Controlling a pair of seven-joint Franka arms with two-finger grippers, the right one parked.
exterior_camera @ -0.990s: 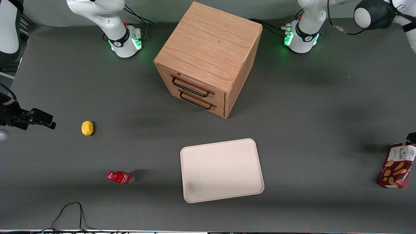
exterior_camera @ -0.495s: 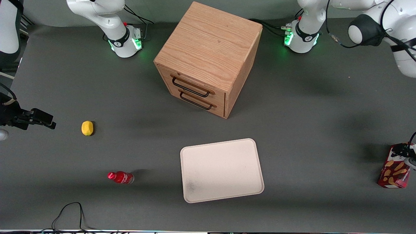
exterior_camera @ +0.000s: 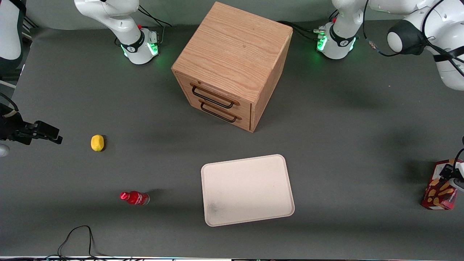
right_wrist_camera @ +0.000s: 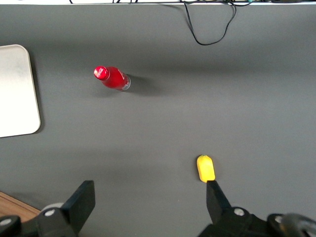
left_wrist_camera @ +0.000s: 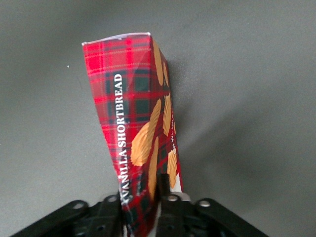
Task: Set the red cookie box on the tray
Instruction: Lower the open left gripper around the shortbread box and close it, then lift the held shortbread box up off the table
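1. Over the last second the gripper (exterior_camera: 450, 173) had come down onto the upper end of the red cookie box (exterior_camera: 439, 190), covering the white end panel that had shown before; nothing else on the table had shifted.
2. Seen from the left wrist, the fingers (left_wrist_camera: 164, 190) were closed against the two faces of the red cookie box (left_wrist_camera: 134, 128), one on each, clamping its top; the carton stood upright with a slight lean on the mat.
3. Nearest the front camera lay a black cable (exterior_camera: 78, 237), then the tray (exterior_camera: 247, 189) and a small red bottle (exterior_camera: 134, 198) standing upright.
4. Well apart from the tray, the box stood at the working arm's end of the table, with only bare mat between them.
5. Farther from the camera sat a yellow lemon (exterior_camera: 97, 142), toward the parked arm's end.
6. Farther again stood a wooden drawer cabinet (exterior_camera: 232, 65), both drawers shut.
7. A dark grey mat (exterior_camera: 344, 119) covered the table.
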